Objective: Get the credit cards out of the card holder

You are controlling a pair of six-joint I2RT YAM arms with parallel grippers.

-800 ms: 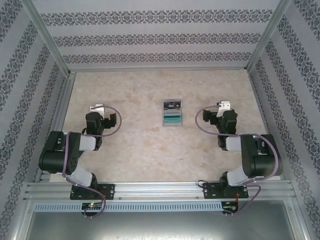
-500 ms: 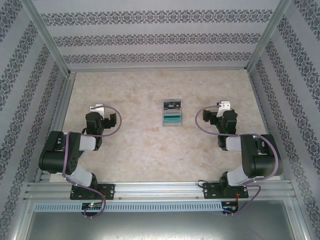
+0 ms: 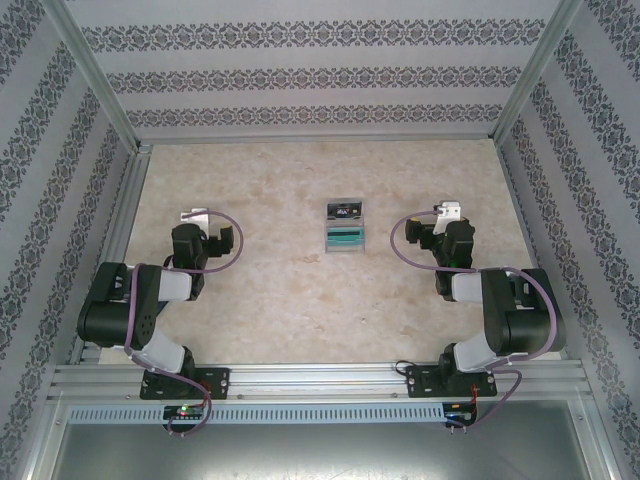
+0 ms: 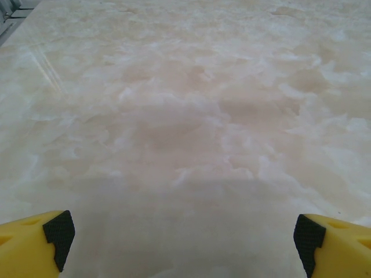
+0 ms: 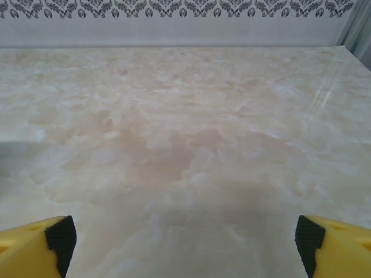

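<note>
**Counter** [image 3: 290, 300]: pale marbled top, closed in on three sides by patterned walls [image 3: 300, 75]. A metal rail [image 3: 320, 378] runs along the near edge, where both arm bases are bolted.

**Card holder** [image 3: 346, 228]: lies open and flat near mid-counter, a little toward the far wall, its edges roughly square to the counter's. A dark card [image 3: 345, 210] sits in the far half and a teal card [image 3: 347, 238] in the near half. Bare counter borders all four of its edges.

**Left gripper** [image 3: 194, 215]: left of the holder and well apart from it, nearer the counter's left edge. Its jaws are spread wide. In the left wrist view the yellow fingers [image 4: 35, 246] sit at the lower corners, with bare marbling between and beyond them.

**Right gripper** [image 3: 449, 211]: right of the holder and well apart, roughly level with it. Its jaws are likewise wide apart. In the right wrist view its fingers [image 5: 339, 243] frame open counter running to the far wall.

**Room:** a broad bare strip lies between each gripper and the holder, and a wider one between the holder and the rail.
</note>
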